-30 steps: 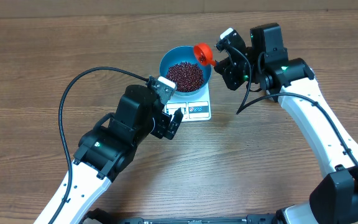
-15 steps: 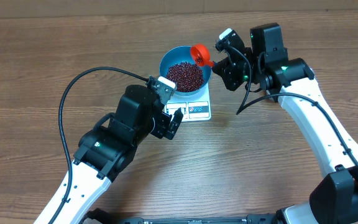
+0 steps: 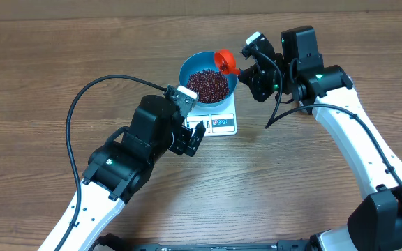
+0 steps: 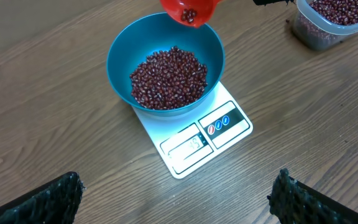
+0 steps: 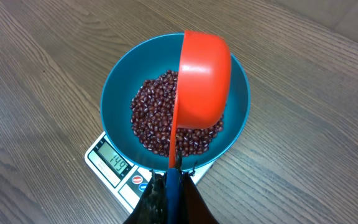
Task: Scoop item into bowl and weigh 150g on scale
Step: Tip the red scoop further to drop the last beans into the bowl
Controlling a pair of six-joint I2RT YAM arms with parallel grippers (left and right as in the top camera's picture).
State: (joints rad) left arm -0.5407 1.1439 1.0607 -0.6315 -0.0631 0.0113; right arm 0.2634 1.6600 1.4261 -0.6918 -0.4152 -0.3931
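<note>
The light blue bowl [image 3: 185, 72] stands on the white scale [image 3: 223, 124] and holds a heap of dark red beans [image 3: 208, 85]. My right gripper [image 3: 251, 66] is shut on the blue handle of a red scoop [image 3: 225, 61], which is tipped on its side over the bowl's far right rim. The right wrist view shows the scoop [image 5: 204, 81] above the beans [image 5: 151, 118], and the scale [image 5: 114, 163] display reads 149. A few beans lie in the scoop [image 4: 189, 9]. My left gripper [image 3: 194, 136] is open just in front of the scale, its fingers [image 4: 48, 202] holding nothing.
A clear plastic tub [image 4: 337, 22] with more beans stands on the wooden table to the right of the bowl [image 4: 120, 62], under the right arm. The left arm's black cable [image 3: 82, 97] loops over the table at left.
The scoop has shifted slightly left over the bowl's rim and tipped a little more. The left arm has not moved.
</note>
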